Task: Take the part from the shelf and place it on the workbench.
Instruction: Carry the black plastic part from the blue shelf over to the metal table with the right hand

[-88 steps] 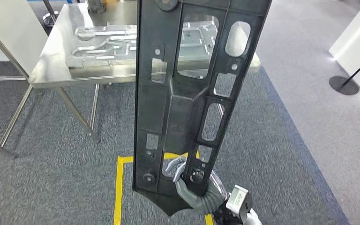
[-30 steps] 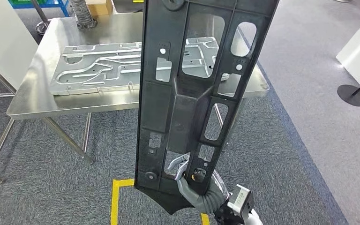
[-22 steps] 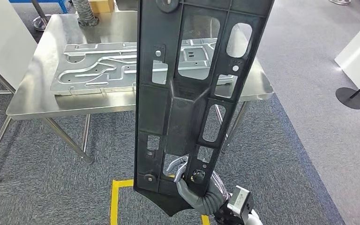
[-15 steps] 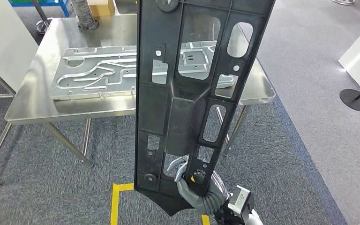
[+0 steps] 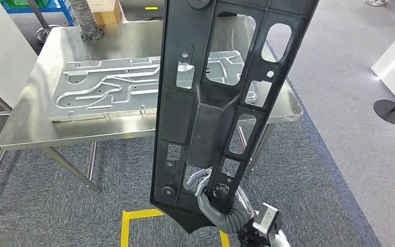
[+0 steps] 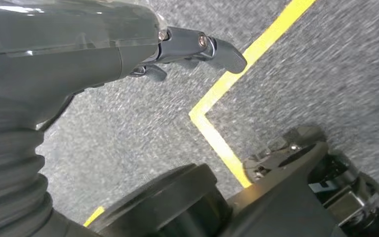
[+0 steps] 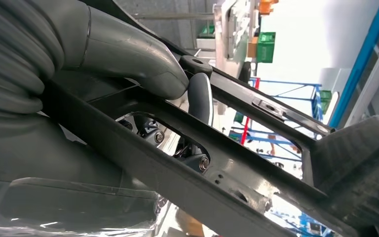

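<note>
Grey carpet (image 5: 46,206) covers the floor, marked nearest the robot with a yellow tape outline (image 5: 133,221) whose corner also shows in the left wrist view. Low in the head view the right hand (image 5: 218,208) grips the bottom end of the long black plastic part (image 5: 211,103), its fingers (image 5: 198,180) hooked through one of the lower cut-outs; the right wrist view shows the thick grey thumb (image 7: 143,59) pressed over a rib of the part with darker fingers reaching through the opening beneath it. So held, the part stands nearly upright in the air in front of the robot, tilted slightly to the right at its top, and its upper end runs out past the top of the head view. The left hand (image 6: 79,54) hangs over the carpet with nothing in it, its dark fingers (image 6: 207,47) extended above the yellow line.

Beyond the part stands the workbench (image 5: 25,128), a stainless steel table on thin metal legs. A large stamped metal panel (image 5: 103,92) lies flat on its top, partly hidden behind the held part and visible again through the part's windows. At the far left of the bench a ribbed flexible hose (image 5: 85,20) stands on the surface beside a cardboard box (image 5: 105,13). To the right, a paler floor strip (image 5: 339,77) carries the round black base of a barrier post (image 5: 391,110).
</note>
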